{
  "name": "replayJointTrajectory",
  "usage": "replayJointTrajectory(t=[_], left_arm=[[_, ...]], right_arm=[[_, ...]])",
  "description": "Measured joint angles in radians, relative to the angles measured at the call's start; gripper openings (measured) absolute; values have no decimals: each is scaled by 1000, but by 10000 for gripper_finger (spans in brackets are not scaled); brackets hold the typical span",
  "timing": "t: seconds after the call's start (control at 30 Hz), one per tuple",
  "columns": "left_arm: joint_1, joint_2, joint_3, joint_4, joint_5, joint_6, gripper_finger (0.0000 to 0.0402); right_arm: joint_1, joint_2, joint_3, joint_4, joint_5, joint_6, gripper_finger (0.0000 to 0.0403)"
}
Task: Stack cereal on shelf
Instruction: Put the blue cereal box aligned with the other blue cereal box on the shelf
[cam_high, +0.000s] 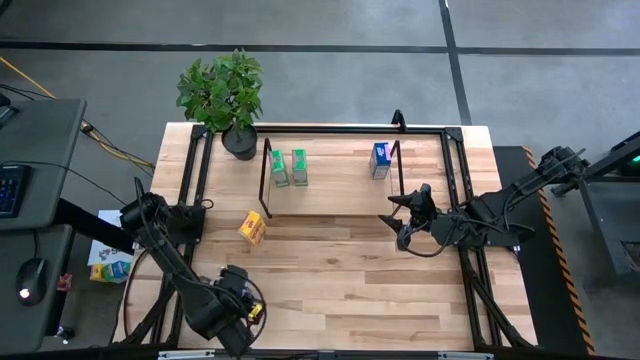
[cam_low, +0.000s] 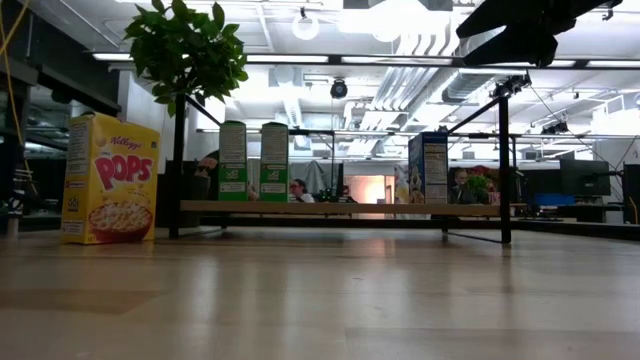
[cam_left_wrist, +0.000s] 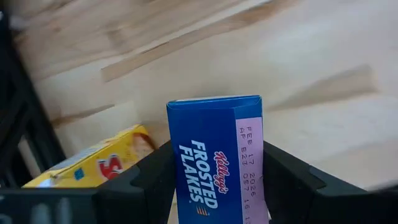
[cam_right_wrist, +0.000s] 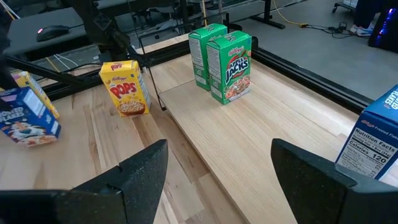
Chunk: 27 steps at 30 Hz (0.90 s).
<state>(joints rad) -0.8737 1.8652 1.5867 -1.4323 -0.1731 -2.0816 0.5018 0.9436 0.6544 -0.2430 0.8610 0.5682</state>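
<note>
A blue cereal box (cam_left_wrist: 214, 155) stands between the fingers of my left gripper (cam_left_wrist: 216, 146), which is shut on it at the table's near left (cam_high: 240, 305). A yellow cereal box (cam_left_wrist: 93, 165) lies close beside it. Another yellow box (cam_high: 253, 228) stands upright on the table in front of the shelf (cam_low: 340, 208). Two green boxes (cam_high: 289, 168) and a blue box (cam_high: 380, 160) stand upright on the shelf's board. My right gripper (cam_right_wrist: 217, 162) hangs open by the shelf's near right corner (cam_high: 403, 215), with nothing between its fingers. My left gripper pinches the blue box between its two fingers, one on each of two opposite sides (cam_left_wrist: 177, 171). The fingers come from above, pointing down. The box sits tilted in the right wrist view (cam_right_wrist: 28, 121); whether its lower end rests on the table I cannot tell.
A potted plant (cam_high: 225, 95) stands at the table's far left corner. A black metal frame (cam_high: 455, 190) runs round the table's edges. Bare wood lies between the shelf and the near edge (cam_high: 350, 280).
</note>
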Motion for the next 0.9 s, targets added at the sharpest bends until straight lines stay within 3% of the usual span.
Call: replayJointTrajectory(t=[0.13, 0.3, 0.5, 0.7, 0.9], left_arm=[[25, 0, 112, 1, -64, 125, 190], [66, -1, 282, 0, -235, 359, 187], [214, -2, 426, -4, -426, 735, 186], [477, -2, 451, 142, -387, 1140, 186], [708, -2, 451, 320, -310, 1399, 186]], right_arm=[[0, 0, 0, 0, 3, 0, 277], [0, 0, 0, 0, 3, 2, 277], [0, 0, 0, 1, 3, 19, 277], [0, 0, 0, 1, 3, 19, 277], [0, 0, 0, 1, 4, 19, 277]])
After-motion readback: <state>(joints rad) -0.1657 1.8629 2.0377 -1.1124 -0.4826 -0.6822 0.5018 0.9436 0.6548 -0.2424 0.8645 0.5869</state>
